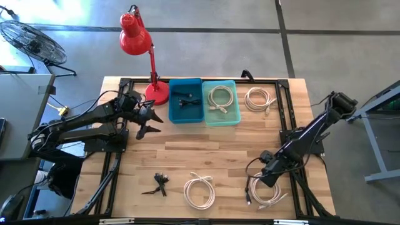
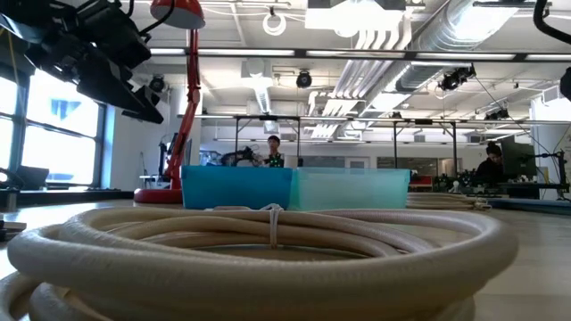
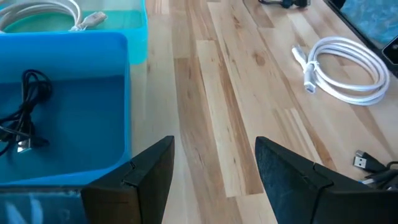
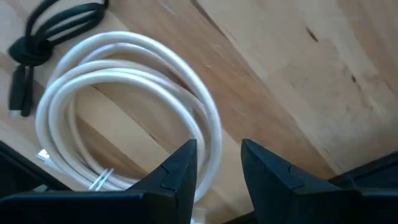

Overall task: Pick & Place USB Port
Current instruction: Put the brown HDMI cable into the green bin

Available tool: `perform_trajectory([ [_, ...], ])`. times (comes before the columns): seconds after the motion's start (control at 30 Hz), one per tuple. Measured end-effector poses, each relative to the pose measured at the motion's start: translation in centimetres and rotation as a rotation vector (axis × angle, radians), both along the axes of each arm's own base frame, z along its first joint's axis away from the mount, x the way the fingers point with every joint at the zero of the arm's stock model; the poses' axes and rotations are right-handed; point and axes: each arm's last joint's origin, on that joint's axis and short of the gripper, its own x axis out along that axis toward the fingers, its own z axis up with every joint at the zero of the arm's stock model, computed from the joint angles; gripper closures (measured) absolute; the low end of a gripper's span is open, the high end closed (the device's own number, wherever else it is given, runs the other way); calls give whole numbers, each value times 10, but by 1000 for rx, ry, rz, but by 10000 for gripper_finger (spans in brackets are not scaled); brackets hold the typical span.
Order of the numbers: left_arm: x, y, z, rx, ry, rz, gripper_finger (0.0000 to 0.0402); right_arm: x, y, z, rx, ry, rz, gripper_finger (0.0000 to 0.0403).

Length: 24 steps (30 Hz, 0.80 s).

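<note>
The left hand (image 1: pixel 150 122) hangs above the tabletop (image 1: pixel 206 156) just beside the blue bin (image 1: pixel 186 100), on the side toward the red lamp (image 1: pixel 139 44). Its fingers (image 3: pixel 149 174) are apart, with bare wood showing between them in the left wrist view. A black cable (image 1: pixel 185 100) lies inside the blue bin; the left wrist view shows it coiled on the bin floor (image 3: pixel 25 112). Touching the blue bin on its other side is a teal bin (image 1: pixel 222 102) that holds a white cable (image 1: pixel 219 97).

The right hand (image 1: pixel 270 175) is low over a white coil (image 1: pixel 267 190) at the front right of the tabletop. Its fingers (image 4: pixel 180 168) stand slightly apart with the coil's loops (image 4: pixel 124 87) right beyond their tips; nothing is gripped between them. A small black cable (image 4: pixel 50 28) lies just beside that coil.

Another white coil (image 1: pixel 200 190) and a black cable bundle (image 1: pixel 159 183) lie near the front edge, well apart from the bins. A further white coil (image 1: pixel 259 99) rests beside the teal bin.
</note>
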Motion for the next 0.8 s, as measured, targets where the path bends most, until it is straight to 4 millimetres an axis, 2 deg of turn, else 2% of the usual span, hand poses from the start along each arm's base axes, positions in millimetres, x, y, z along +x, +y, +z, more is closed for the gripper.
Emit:
perform_trajectory([
  [0.8, 0, 0, 0, -23, 6, 13, 182, -1, 6, 0, 15, -40, 13, 286],
])
